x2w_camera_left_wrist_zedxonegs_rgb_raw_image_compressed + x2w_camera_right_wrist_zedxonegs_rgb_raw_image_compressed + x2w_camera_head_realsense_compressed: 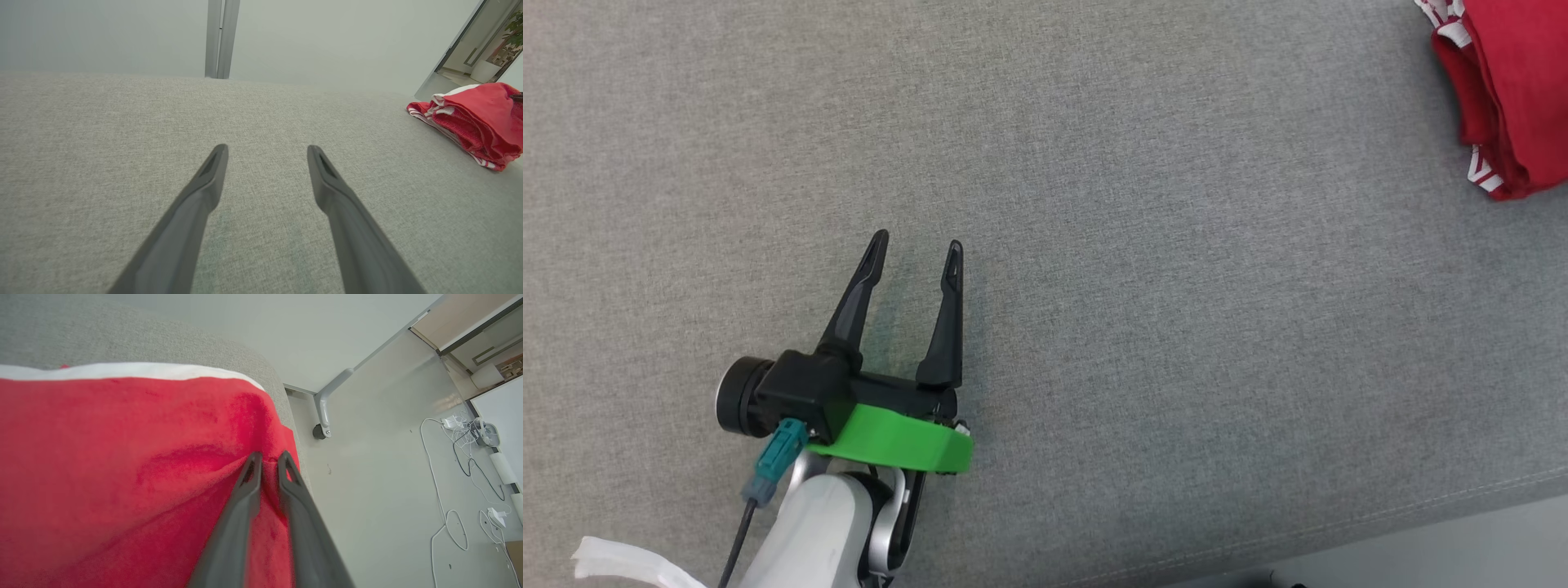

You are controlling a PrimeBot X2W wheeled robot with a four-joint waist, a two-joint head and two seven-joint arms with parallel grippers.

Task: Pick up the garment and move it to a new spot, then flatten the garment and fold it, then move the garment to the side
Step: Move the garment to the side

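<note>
Left end effector (916,242) hovers over the bare grey surface (1176,245) in the head view, jaws wide apart and holding nothing. The garment (1515,82), red with white trim, lies bunched at the far right corner, well apart from it.

From the left wrist view, the garment (478,122) looks folded in layers and rests on the surface.

From the right wrist view, the right end effector (270,454) is almost closed and pinches a small ridge of red cloth, near the edge of the surface above the floor (367,498).

I judge this is the final placing. To do it well, the right jaws should open fully, then lift away along the fingers, so the fold is not dragged off the edge.
</note>
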